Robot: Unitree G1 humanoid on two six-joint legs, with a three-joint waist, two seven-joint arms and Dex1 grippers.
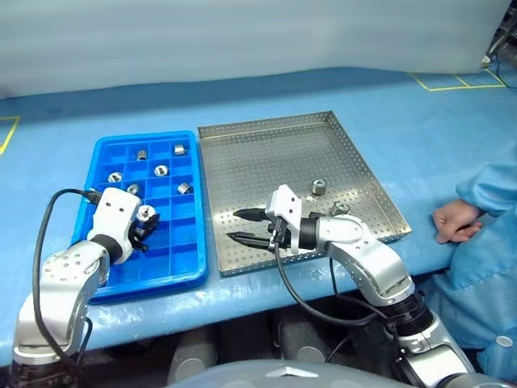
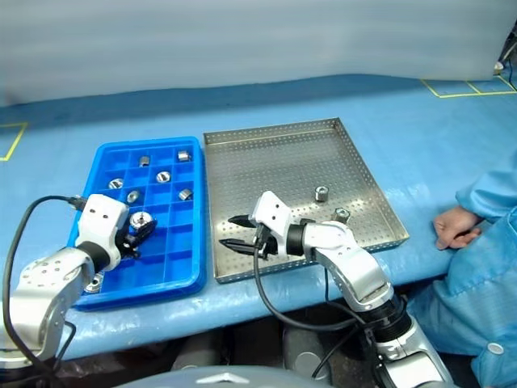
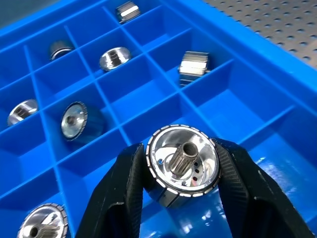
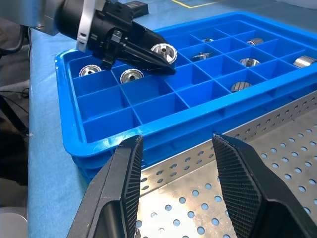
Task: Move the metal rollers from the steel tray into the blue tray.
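A blue table (image 1: 339,89) fills most of the head view, with a person's hand (image 1: 454,220) resting on its right edge. The steel tray (image 1: 266,153) lies at centre frame, its left rim just beside the blue tray (image 1: 187,267), which sits left of centre.

The right gripper (image 1: 240,225) hangs over the steel tray's lower left part, pointing left toward the blue tray; its two fingers (image 4: 237,183) are spread apart with nothing between them. The left gripper (image 1: 145,222) is over the lower middle of the blue tray, fingers (image 3: 124,188) clamped on either side of a roller (image 3: 182,166), which is held above the compartments with its hollow face toward the wrist camera.

Two rollers (image 1: 319,187) are left on the steel tray, at right of centre, one near the other (image 1: 339,208) and both apart from the right gripper. In the blue tray, loose rollers (image 1: 161,170) lie in separate compartments, most in the upper half; at least one more (image 2: 94,282) lies in the lower left corner near the left arm.
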